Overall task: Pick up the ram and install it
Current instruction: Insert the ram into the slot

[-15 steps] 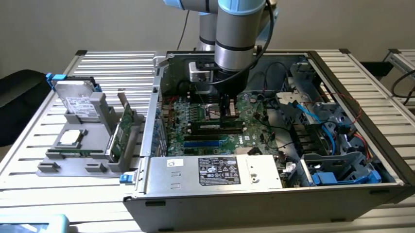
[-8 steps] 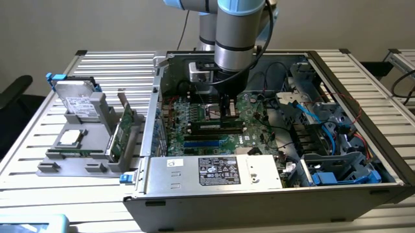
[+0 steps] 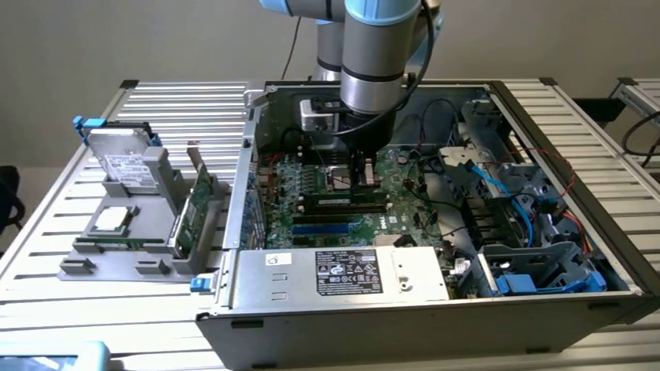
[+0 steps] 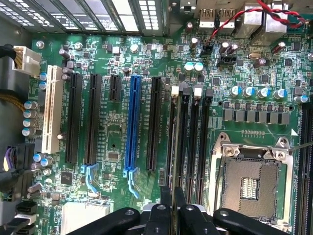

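My gripper (image 3: 359, 179) reaches straight down into the open computer case, over the green motherboard (image 3: 299, 193). It is shut on the ram (image 4: 174, 147), which appears edge-on in the wrist view as a thin strip between the two black fingers (image 4: 166, 198). The ram runs along the memory slot nearest the black expansion slots, level with that slot's white latch (image 4: 175, 90). In the exterior view the ram (image 3: 345, 201) is a long dark-green strip lying along the memory slots right under the gripper. I cannot tell whether it is seated or just above the slot.
The open CPU socket (image 4: 249, 181) lies beside the memory slots. A power supply (image 3: 341, 270) closes the case's near side, and cables and drive bays (image 3: 505, 193) crowd the exterior view's right. On the left, a grey holder (image 3: 113, 259) carries a hard drive (image 3: 124, 158), a CPU chip (image 3: 116, 219) and a green expansion card (image 3: 196, 205).
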